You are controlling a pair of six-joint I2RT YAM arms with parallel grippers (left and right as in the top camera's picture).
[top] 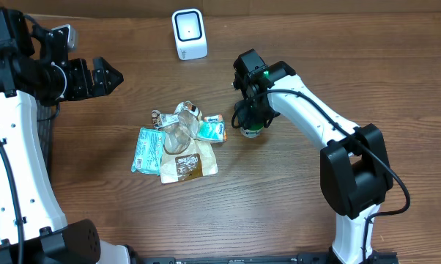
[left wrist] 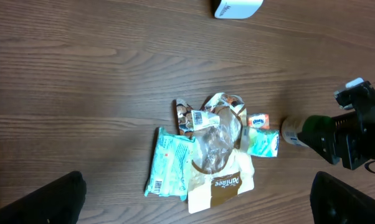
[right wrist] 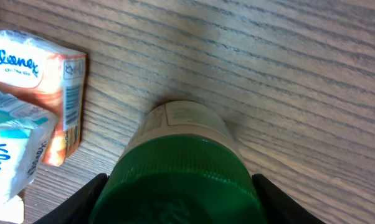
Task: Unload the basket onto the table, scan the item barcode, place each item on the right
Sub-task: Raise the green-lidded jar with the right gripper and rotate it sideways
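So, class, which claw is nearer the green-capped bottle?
Right. The right claw straddles the green-capped bottle; the left claw hangs far off, across the pile of packets.

Left arm point(top: 15, 169) and right arm point(top: 305, 103): white link shells, black joint housings, black external cable point(top: 404, 192) routed alongside; green indicator light point(top: 265, 73) lit at right wrist.

Right wrist view: "Kleenex" in blue script on the orange-and-white tissue pack point(right wrist: 25, 68); a barcode on its side, digits unreadable. "Kleenex" again, cut off at the frame edge, on the teal tissue pack point(right wrist: 7, 155). Label on the bottle point(right wrist: 181, 124): print too fine. Left wrist view: brown bag point(left wrist: 223, 185), wording partly legible.
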